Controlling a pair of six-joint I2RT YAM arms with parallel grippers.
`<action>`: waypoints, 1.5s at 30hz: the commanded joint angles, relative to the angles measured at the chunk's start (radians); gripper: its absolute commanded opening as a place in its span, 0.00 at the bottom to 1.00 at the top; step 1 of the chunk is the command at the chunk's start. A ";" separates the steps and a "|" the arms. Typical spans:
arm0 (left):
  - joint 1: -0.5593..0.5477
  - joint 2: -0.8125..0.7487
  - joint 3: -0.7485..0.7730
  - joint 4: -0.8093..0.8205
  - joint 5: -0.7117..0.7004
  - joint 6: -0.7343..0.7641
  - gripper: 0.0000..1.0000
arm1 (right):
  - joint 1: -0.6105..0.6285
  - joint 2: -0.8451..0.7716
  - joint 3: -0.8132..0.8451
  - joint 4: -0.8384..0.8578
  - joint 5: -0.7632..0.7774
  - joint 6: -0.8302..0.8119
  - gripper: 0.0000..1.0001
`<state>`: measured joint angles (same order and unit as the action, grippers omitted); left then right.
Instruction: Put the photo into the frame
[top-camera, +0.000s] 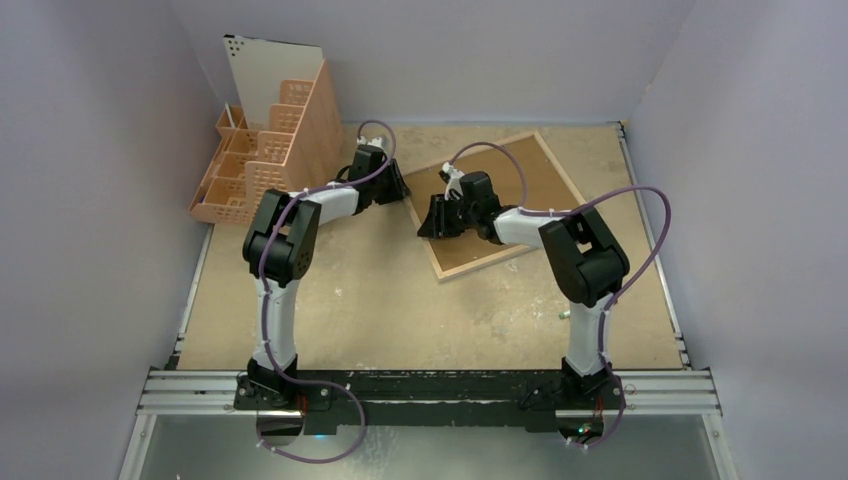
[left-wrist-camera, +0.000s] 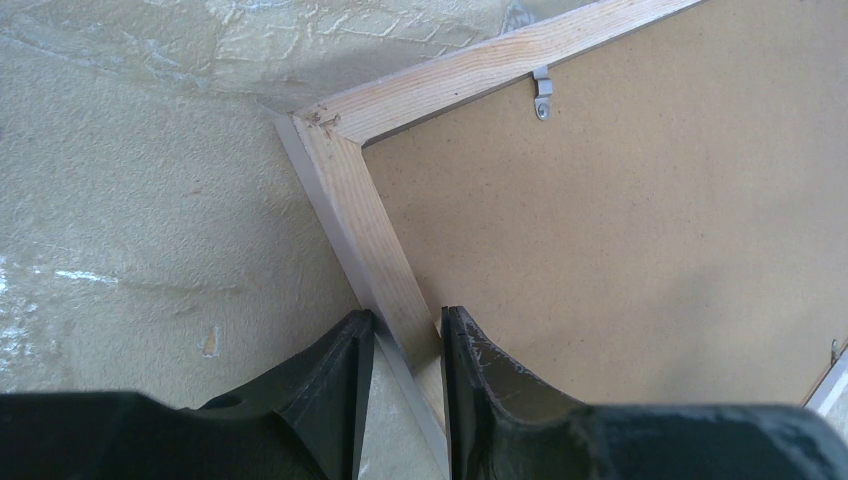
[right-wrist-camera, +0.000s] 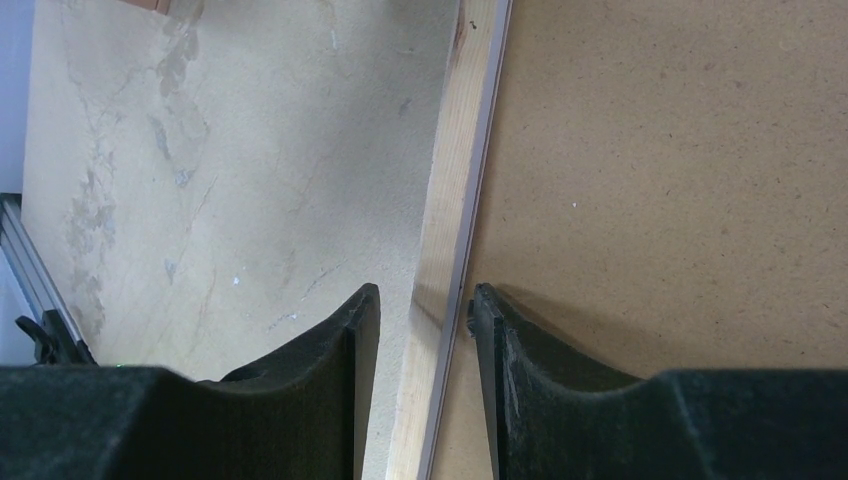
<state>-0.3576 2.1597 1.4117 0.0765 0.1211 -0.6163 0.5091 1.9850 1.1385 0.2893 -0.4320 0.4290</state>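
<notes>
The frame (top-camera: 562, 166) lies face down at the table's back middle, its light wood back rim up, with a brown hardboard backing (top-camera: 540, 185) inside it. My left gripper (top-camera: 398, 186) is at the frame's left corner. In the left wrist view it (left-wrist-camera: 403, 320) is shut on the wood rim (left-wrist-camera: 360, 200), one finger on each side. My right gripper (top-camera: 432, 218) is at the near-left edge. In the right wrist view it (right-wrist-camera: 422, 300) straddles the rim (right-wrist-camera: 455, 150) with a gap on the outer side, so it is open. The photo's printed side is not in view.
An orange slotted organizer (top-camera: 262, 165) stands at the back left with a white sheet (top-camera: 268, 75) upright in its tallest slot. A metal clip (left-wrist-camera: 542, 95) sits on the frame's far rim over the backing (left-wrist-camera: 620, 230). Grey walls enclose the table.
</notes>
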 joint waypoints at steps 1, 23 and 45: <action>-0.004 0.072 -0.020 -0.066 -0.065 0.032 0.32 | 0.008 0.042 -0.004 -0.145 0.007 -0.030 0.43; -0.003 0.084 -0.013 -0.063 -0.063 0.030 0.32 | 0.036 0.086 -0.087 -0.171 -0.061 -0.093 0.44; 0.005 0.067 -0.018 -0.073 -0.045 0.053 0.39 | 0.035 -0.121 -0.044 -0.061 0.209 -0.017 0.53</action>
<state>-0.3561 2.1628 1.4120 0.0898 0.1226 -0.6098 0.5415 1.8725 1.0496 0.2157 -0.3321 0.4149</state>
